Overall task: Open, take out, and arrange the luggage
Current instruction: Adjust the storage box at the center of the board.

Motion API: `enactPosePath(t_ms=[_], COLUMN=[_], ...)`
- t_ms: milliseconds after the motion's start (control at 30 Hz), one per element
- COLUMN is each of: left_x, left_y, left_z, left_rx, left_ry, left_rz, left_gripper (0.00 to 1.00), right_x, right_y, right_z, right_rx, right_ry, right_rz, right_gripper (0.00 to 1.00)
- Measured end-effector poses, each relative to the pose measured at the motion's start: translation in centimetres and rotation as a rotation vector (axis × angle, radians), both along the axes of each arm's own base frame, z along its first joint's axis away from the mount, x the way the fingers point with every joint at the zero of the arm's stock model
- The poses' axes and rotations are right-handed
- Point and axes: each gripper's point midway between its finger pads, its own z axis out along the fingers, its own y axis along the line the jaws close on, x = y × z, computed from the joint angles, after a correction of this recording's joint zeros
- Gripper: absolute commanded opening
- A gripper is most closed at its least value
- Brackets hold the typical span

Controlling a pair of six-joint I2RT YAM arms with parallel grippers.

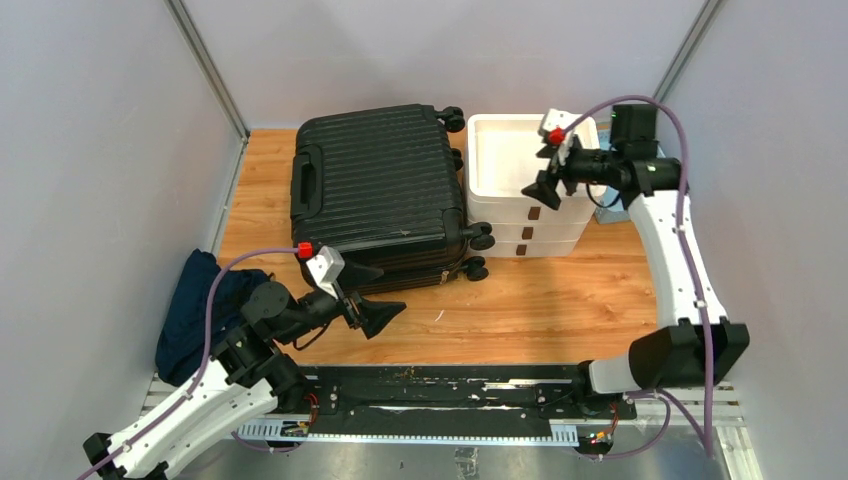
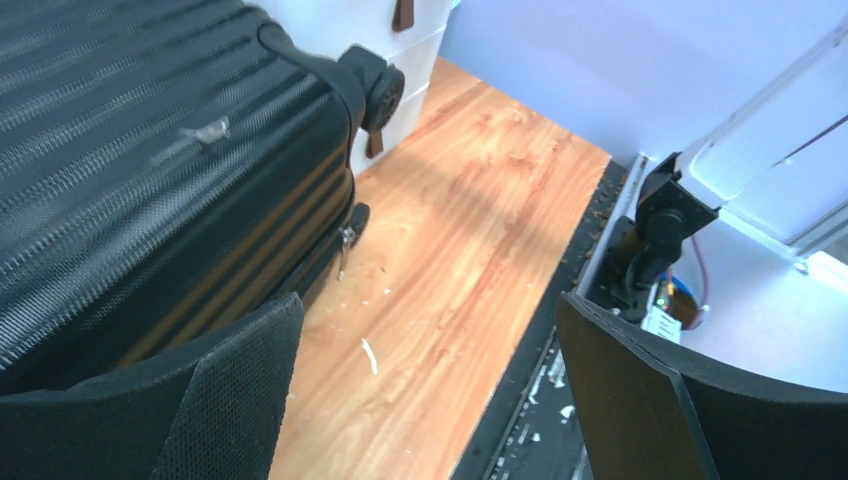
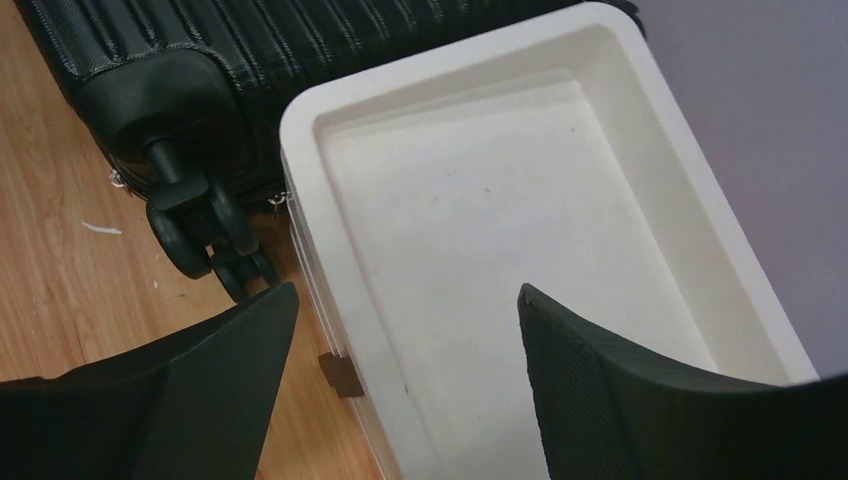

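Black ribbed suitcase (image 1: 380, 195) lies closed on the wooden table (image 1: 560, 300), wheels just beside the white drawer unit (image 1: 490, 215). Left gripper (image 1: 383, 313) hangs spread and empty near its zipper edge — probably lined up for the pull; right gripper (image 1: 545, 172), likewise spread and empty, hovers over the unit's top tray.

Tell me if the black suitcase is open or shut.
Shut. The luggage lies flat, ribbed shell up, both halves pressed together along the seam, no lining visible.
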Motion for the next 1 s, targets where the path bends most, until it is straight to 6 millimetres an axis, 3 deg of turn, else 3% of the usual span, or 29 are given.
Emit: enactPosePath(t_ms=[100, 267, 367, 533, 667, 767, 1000], left_x=[-0.3, -0.6, -0.8, -1.0, -0.9, -0.9, -0.9], left_y=[-0.3, -0.6, -0.8, -1.0, -1.2, -1.3, -1.4], left_z=[-0.8, -0.9, -0.7, -0.6, -0.8, -0.8, -0.6], left_rx=[-0.056, -0.124, -0.152, -0.176, -0.18, -0.187, -0.224], left_ry=[0.081, 0.168, 0.201, 0.236, 0.259, 0.278, 0.327], left_rz=[-0.003, -0.008, -0.017, -0.028, -0.028, -0.028, -0.024], left_gripper=[0.98, 0.93, 0.9, 0.87, 0.86, 0.85, 0.81], right_x=[0.3, 0.6, 0.8, 0.1, 0.8, 2.4, 7.6], right_y=[2.2, 2.2, 1.9, 1.9, 1.9, 1.9, -0.3], right_z=[-1.8, -4.5, -5.4, -6.2, -6.0, -5.4, -4.3], right_rx=[-0.061, -0.152, -0.19, -0.215, -0.226, -0.21, -0.14], right_ry=[0.034, 0.086, 0.1, 0.139, 0.124, 0.1, 0.116], right_rz=[0.091, 0.098, 0.09, 0.082, 0.053, -0.024, -0.355], right_gripper=[0.82, 0.7, 0.55, 0.2, 0.06, 0.0, 0.03])
